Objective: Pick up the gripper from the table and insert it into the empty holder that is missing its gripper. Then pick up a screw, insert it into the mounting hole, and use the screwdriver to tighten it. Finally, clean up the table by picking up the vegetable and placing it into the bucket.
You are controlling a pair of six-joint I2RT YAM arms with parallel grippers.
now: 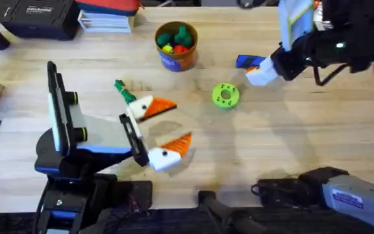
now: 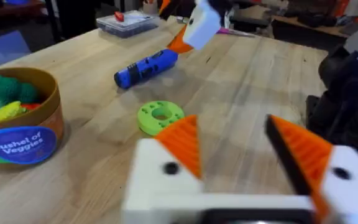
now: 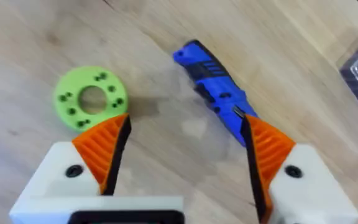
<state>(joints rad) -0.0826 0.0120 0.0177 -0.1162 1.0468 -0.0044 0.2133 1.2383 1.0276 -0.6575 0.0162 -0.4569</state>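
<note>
Left gripper (image 1: pixel 162 133): nearest the camera on the left side of the wooden table (image 1: pixel 291 143), raised well above it with its white fingers and orange pads spread apart, holding nothing.

Vegetable (image 1: pixel 124 91): a slim green piece lying flat on the table just beyond the left gripper's upper finger, close to it; whether it touches cannot be told.

Green disc (image 1: pixel 225 95): a bright green round disc with holes, flat on the table between the two grippers, well to the right of the left gripper and just short of the right one.

Right gripper (image 1: pixel 260 73): farther back on the right, raised over the table, its orange-padded fingers wide apart with nothing between them.

Screwdriver (image 3: pixel 219 93): a blue pen-like tool lying on its side on the table. In the right wrist view it lies just beyond the open fingers, its near end beside one orange pad and not gripped. From overhead its blue body (image 1: pixel 247 61) shows just behind the right gripper.

Bucket (image 1: pixel 176 47): a brown-orange cup with a blue label band, standing upright at the far middle of the table, well apart from both grippers, with green, yellow and red toy vegetables inside.
</note>
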